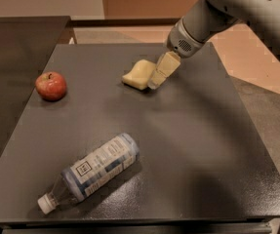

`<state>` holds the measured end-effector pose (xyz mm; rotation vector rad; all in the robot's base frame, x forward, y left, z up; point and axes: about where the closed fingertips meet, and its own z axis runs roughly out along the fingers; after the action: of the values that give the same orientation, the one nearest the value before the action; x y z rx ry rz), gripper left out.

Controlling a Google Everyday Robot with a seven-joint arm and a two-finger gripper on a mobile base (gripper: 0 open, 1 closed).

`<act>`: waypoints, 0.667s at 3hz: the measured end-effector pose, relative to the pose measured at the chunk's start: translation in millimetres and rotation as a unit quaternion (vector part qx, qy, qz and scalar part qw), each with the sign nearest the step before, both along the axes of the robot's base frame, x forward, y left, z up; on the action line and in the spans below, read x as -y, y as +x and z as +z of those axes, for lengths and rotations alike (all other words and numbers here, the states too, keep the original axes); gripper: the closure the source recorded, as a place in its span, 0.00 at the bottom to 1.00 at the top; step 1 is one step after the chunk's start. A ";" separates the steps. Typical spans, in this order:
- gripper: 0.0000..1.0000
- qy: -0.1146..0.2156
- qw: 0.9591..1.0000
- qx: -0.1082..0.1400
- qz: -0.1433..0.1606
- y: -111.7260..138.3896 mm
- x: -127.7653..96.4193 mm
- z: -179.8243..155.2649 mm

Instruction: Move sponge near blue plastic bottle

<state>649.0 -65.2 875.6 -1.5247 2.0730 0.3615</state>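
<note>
The pale yellow sponge [138, 73] lies on the dark table [188, 130] at the far middle. My gripper [159, 76] reaches down from the upper right, and its beige fingers touch or overlap the sponge's right edge. The blue plastic bottle [93, 169] lies on its side near the front left, white cap pointing to the front-left corner, well away from the sponge.
A red apple [51, 85] sits at the left side of the table. A second dark surface [17, 43] adjoins on the far left. The grey arm [227, 9] crosses the upper right corner. The table's right edge drops to the floor [271, 111].
</note>
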 end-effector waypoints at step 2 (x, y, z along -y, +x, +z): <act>0.00 0.013 1.000 -0.023 0.007 7.1 -16.1 -24.5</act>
<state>656.0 -49.1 851.1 -1.5291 2.0872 0.4311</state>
